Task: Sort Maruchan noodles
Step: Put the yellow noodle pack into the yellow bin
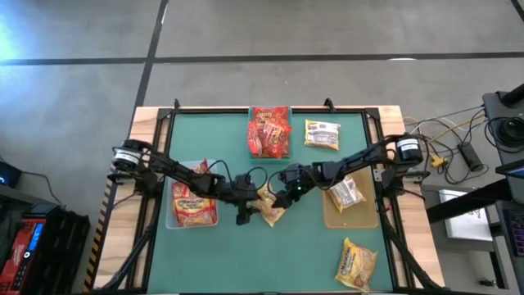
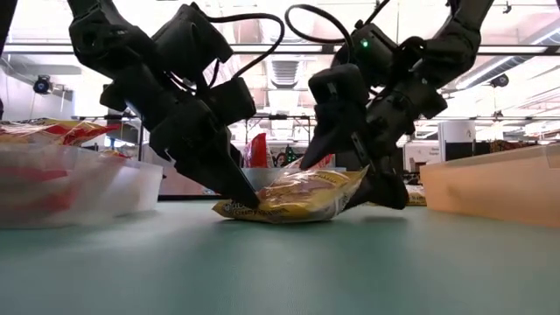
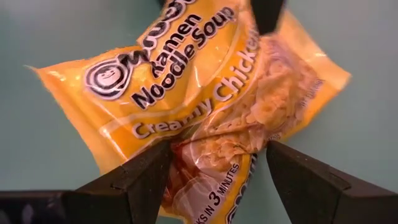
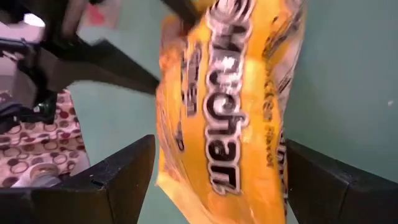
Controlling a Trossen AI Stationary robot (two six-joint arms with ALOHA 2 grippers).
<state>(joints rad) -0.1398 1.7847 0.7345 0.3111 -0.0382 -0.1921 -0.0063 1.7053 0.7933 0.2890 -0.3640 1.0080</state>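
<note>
A yellow Maruchan packet (image 1: 270,211) lies mid-table between my two grippers. In the low view, the yellow packet (image 2: 289,199) rests on the mat by its left end while its right end is raised. My left gripper (image 1: 252,206) is open at that left end, straddling the printed packet (image 3: 205,81). My right gripper (image 1: 282,199) comes from the right and is open across the packet's width (image 4: 224,112). More packets sit in the bins and on the mat. My left gripper has one finger (image 3: 134,183) against the packet's crumpled edge (image 3: 177,155). The other finger (image 3: 311,183) stands a little apart from it. The fingers slant down from the table's left. My right gripper straddles the packet across its width, one finger (image 4: 118,180) by each long edge (image 4: 163,168). It slants down from the right. The packet is tilted, its raised end (image 2: 354,175) between the fingers and its low end (image 2: 232,208) on the mat.
A clear bin (image 1: 175,220) on the left holds yellow-red packets. A far-middle bin (image 1: 270,131) holds red ones. A tan bin (image 1: 360,217) on the right holds a pale packet. Loose packets lie at the far right (image 1: 322,133) and near right (image 1: 356,264).
</note>
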